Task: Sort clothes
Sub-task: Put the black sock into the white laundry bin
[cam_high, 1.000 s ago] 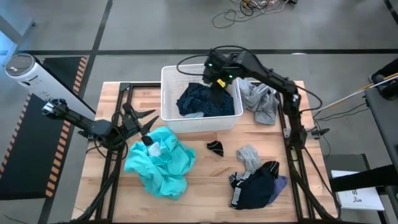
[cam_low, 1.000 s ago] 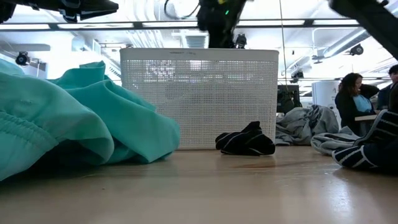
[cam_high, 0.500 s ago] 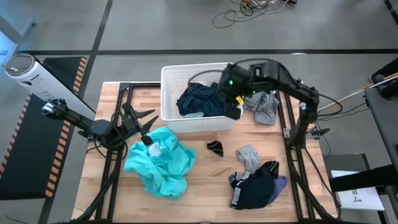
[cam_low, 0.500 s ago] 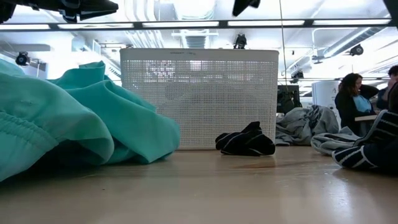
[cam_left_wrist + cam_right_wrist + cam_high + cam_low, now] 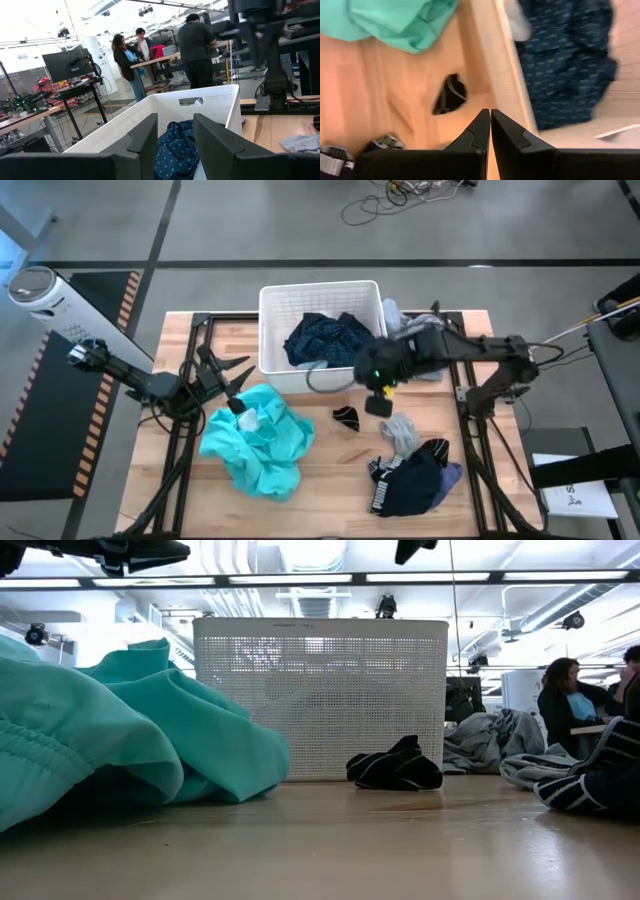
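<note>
Swinging out of the white bin, the right gripper now hovers clenched and empty near table centre, the small black piece just at its nine o'clock. Judging by this, the dark blue patterned garment is delivered at twelve o'clock; the teal garment lies at eight, beside the idle, partly parted left gripper.

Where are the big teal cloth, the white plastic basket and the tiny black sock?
Big teal cloth point(image 5: 262, 438), high view, middle of the crumpled fabric.
White plastic basket point(image 5: 320, 700), low view, centre of its mesh wall.
Tiny black sock point(image 5: 346, 417), high view, its middle.
</note>
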Robot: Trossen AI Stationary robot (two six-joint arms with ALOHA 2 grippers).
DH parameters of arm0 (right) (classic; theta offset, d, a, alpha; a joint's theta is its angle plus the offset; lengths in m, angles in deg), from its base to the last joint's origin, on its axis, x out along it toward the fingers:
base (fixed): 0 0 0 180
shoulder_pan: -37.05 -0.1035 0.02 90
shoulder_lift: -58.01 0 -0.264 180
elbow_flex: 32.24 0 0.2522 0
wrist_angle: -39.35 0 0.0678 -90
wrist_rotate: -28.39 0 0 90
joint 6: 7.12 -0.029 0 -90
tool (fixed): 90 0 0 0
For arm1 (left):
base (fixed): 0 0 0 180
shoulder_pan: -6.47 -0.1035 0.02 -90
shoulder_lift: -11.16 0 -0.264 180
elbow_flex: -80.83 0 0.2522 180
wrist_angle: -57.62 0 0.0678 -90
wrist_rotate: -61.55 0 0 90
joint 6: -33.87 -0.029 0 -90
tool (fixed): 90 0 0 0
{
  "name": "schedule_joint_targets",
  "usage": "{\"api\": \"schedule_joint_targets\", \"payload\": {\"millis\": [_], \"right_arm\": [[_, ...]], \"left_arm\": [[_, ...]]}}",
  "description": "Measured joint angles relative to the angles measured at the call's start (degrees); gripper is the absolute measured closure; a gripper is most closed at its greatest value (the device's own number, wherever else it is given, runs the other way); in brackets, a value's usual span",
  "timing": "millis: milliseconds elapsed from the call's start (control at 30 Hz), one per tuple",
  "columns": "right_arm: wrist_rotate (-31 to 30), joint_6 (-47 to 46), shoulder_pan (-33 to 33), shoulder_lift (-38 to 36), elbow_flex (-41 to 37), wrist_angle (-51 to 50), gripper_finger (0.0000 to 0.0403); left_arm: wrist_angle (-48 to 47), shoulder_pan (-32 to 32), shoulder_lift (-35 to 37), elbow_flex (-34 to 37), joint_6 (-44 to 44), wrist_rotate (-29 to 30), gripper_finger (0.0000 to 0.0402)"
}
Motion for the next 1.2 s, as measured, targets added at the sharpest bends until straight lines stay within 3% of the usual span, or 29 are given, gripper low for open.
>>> {"api": "schedule_joint_targets", "payload": {"millis": [333, 600, 767, 1033, 1200], "right_arm": [[-1.17, -13.92, -11.96, -8.21, -21.08, 13.28, 0.0403], [-0.4, -16.56, -14.15, -4.13, -30.25, 23.36, 0.0388], [-0.25, -16.75, -13.9, 1.66, -30.53, 25.66, 0.033], [1.04, -17.74, -11.51, 11.17, -30.49, 27.71, 0.0203], [-0.01, -16.96, -9.2, 14.93, -30.42, 32.58, 0.0155]], "left_arm": [[-0.02, 0.0, 0.0, 0.0, 0.29, -0.02, 0.0287], [0.05, 0.0, 0.0, 0.0, 0.5, -0.46, 0.0287], [0.07, 0.0, 0.0, 0.0, 0.5, -0.46, 0.0287], [0.09, 0.0, 0.0, 0.0, 0.39, -0.48, 0.0287], [0.07, 0.0, 0.0, 0.0, 0.35, -0.48, 0.0287]]}}
